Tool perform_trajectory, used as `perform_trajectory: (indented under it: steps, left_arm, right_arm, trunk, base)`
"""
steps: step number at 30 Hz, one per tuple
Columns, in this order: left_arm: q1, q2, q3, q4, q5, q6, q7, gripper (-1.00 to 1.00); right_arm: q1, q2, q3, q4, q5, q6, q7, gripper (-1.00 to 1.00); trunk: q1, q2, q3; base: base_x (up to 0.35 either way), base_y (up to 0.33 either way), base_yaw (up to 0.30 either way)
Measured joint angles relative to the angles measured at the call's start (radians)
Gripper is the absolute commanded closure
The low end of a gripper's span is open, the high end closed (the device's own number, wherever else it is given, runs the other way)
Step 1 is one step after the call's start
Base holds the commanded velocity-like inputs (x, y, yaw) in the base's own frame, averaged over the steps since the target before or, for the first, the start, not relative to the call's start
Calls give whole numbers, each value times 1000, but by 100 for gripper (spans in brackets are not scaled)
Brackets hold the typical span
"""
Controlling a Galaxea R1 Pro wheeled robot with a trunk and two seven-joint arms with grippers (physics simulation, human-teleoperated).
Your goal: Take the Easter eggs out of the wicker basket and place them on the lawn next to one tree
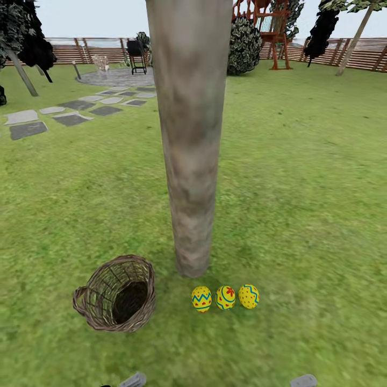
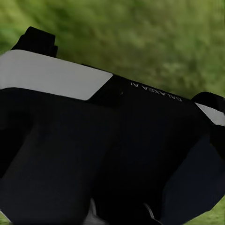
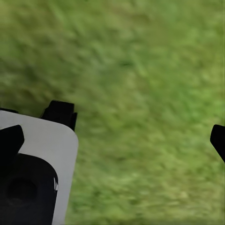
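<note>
The three Easter eggs lie in a row on the lawn (image 1: 301,204), just in front and to the right of the tree (image 1: 191,161). They are the left egg (image 1: 201,299), the middle egg with a red flower mark (image 1: 226,297) and the right egg (image 1: 249,296). To the tree's left stands the wicker basket (image 1: 115,293), with no egg visible inside it. In the right wrist view my right gripper (image 3: 113,139) is open over bare grass, its fingertips (image 3: 218,140) far apart. My left gripper's fingers are lost against my dark body (image 2: 117,154) in the left wrist view.
Grey bits of my arms, left (image 1: 134,380) and right (image 1: 303,380), show at the head view's lower edge. Stepping-stone paving (image 1: 70,115) runs at the far left. A playset (image 1: 271,32), bushes and a slatted fence (image 1: 371,54) stand far behind. Open grass lies right of the eggs.
</note>
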Motion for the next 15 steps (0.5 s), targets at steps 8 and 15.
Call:
perform_trajectory:
  steps: [8, 15]
  left_arm:
    - [0, -32, -2, 93, -22, -52, 2, -100]
    - [0, -44, -1, 134, -24, -97, 2, -100]
  right_arm:
    - [0, 0, -1, 1, -2, 0, 0, -100]
    - [4, 0, -1, 2, -8, -1, 0, -100]
  trunk:
    - [-31, 56, 23]
    - [-58, 105, 35]
  base:
    - [0, 0, 0]
    - [0, 0, 0]
